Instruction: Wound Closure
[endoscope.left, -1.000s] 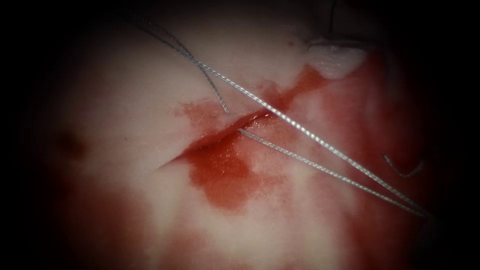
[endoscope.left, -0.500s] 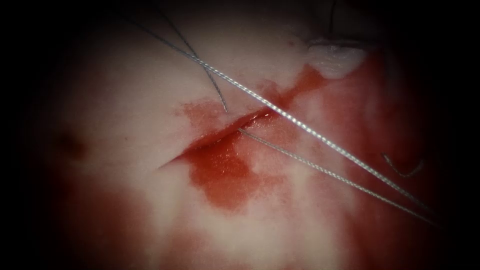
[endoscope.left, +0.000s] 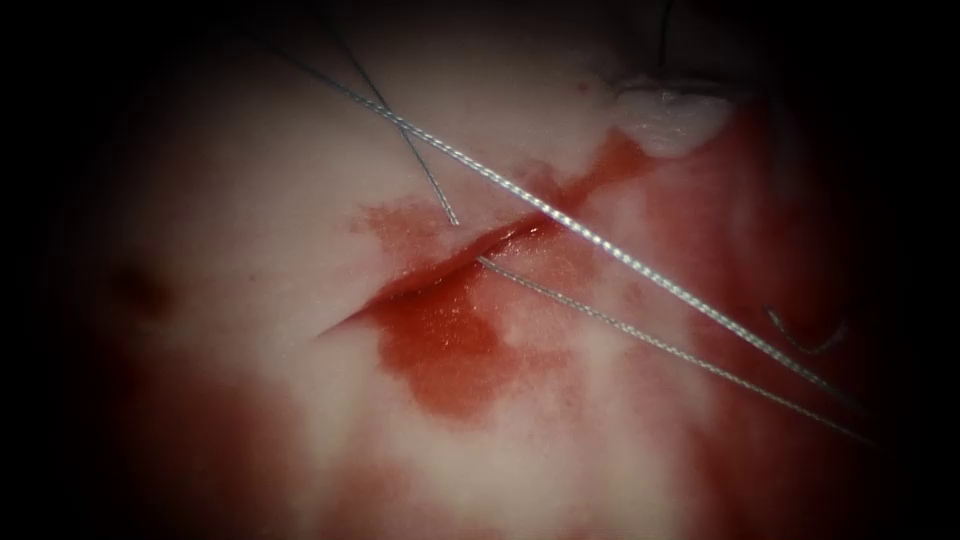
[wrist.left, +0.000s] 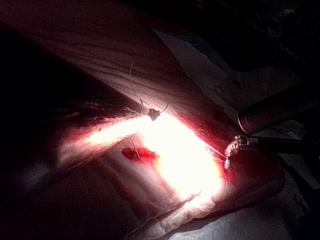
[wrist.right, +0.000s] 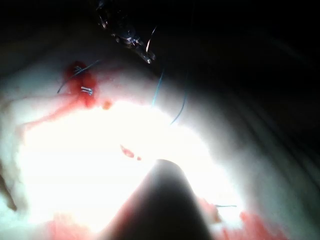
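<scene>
On the endoscope I see the tissue (endoscope.left: 250, 230) with the cut (endoscope.left: 440, 272) running slantwise across the middle. A pool of red fluid (endoscope.left: 440, 360) lies along the cut and below it. More red stains the tissue to the right.

The thread (endoscope.left: 600, 242) is stretched in one long bright strand from the upper left, over the upper end of the cut, and away to the lower right. A second strand comes out at the right lip of the cut and runs beside the first toward the same dark lower right edge. A short darker strand crosses under the long one and meets the tissue just left of the cut. A cut end of thread (endoscope.left: 803, 343) lies loose on the red tissue, well to the right. A pale lump of fat (endoscope.left: 672, 118) sits near the top right.

In the left wrist view the right arm's tool (wrist.left: 230, 151) hangs over the lit tissue with bright thread reaching its tip. I cannot tell whether it grips that thread. Further along the tissue I see the left arm's dark tool tip, with the curved needle and thread at it.

In the right wrist view the left arm's tool (wrist.right: 131, 40) is near the dark edge of the tissue, and its state I cannot tell either. A thin sliver shows beside its tip; that is the needle.
</scene>
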